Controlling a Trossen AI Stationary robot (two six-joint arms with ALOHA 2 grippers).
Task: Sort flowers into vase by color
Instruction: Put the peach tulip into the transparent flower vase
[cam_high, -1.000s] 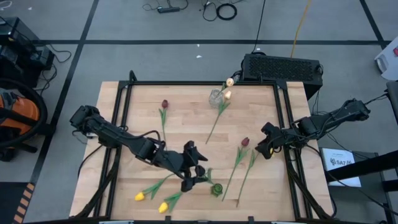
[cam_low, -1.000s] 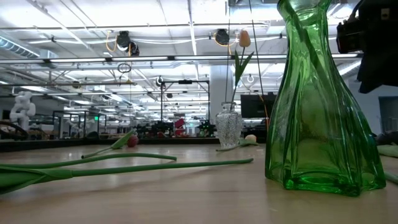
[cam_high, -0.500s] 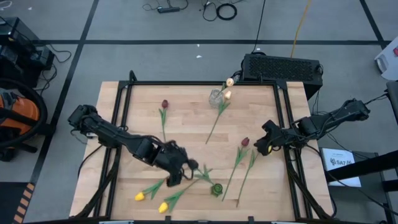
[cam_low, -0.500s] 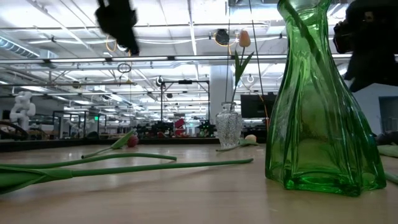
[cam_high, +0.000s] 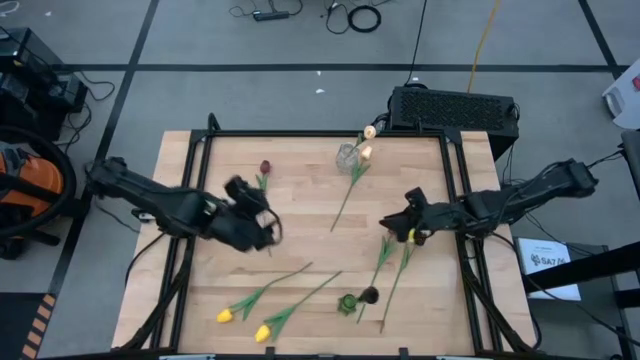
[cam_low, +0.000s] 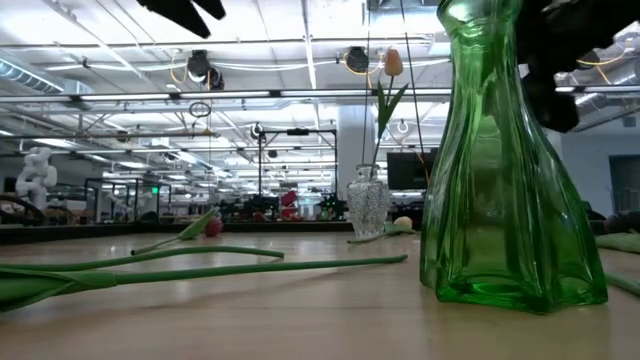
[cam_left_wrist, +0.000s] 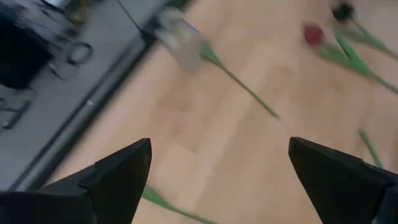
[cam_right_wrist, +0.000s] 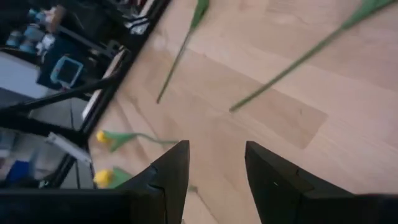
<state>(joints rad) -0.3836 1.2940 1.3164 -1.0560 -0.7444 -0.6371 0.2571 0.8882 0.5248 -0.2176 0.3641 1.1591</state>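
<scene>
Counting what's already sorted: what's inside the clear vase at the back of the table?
The clear vase holds one upright peach tulip. A second pale tulip lies on the table beside it, not inside. The textured glass hides the stem's lower end.

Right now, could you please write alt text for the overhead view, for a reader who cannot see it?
Two dark arms reach over a wooden table strewn with tulips: the left pincer hangs open left of centre, the right pincer partly closed right of centre. Two yellow tulips lie near a green vase; a clear vase holds one peach one.
</scene>
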